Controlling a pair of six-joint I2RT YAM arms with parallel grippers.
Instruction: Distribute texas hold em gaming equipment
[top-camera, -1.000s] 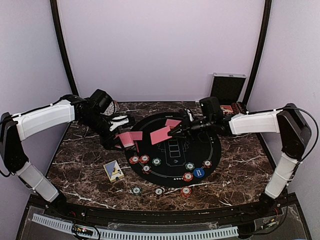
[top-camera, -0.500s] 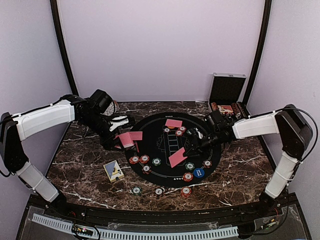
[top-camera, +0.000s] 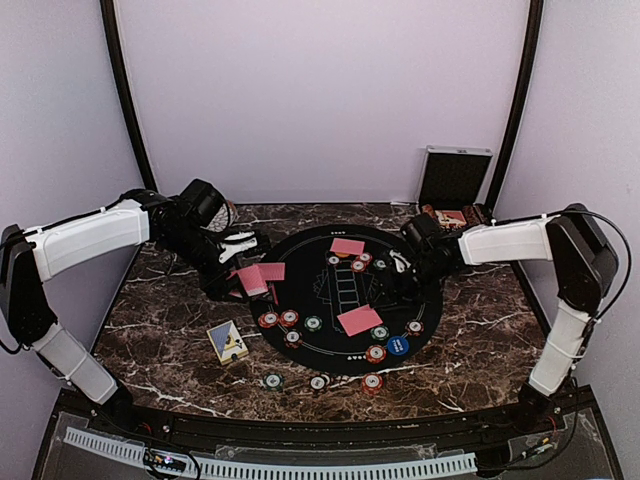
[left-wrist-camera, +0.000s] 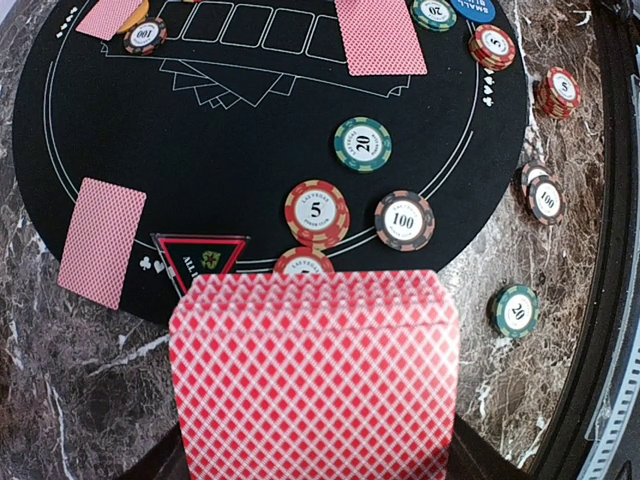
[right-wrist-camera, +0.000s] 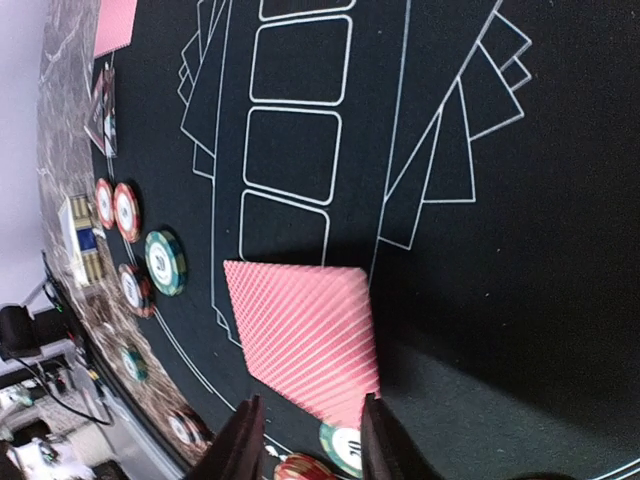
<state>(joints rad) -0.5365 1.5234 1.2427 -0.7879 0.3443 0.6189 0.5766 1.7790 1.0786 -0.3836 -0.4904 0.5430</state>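
**One card put down at the lower middle of the mat, right hand released**

The card (top-camera: 359, 320), carried above the mat (top-camera: 432, 308) by the right hand (right-wrist-camera: 312, 415) a moment ago, is now laid flat with its red back up at the lower centre of the top view, near the chips (top-camera: 376, 353). In the right wrist view its near corner is seen between parted fingers that are no longer closed on it. The deck (left-wrist-camera: 315, 380) is kept clenched in the left hand (top-camera: 240, 270) at the mat's left rim, above the surface (top-camera: 170, 330). Two other cards are seen on the mat, at upper centre and at the left. This place is judged dealt, so another card can be drawn from the deck.
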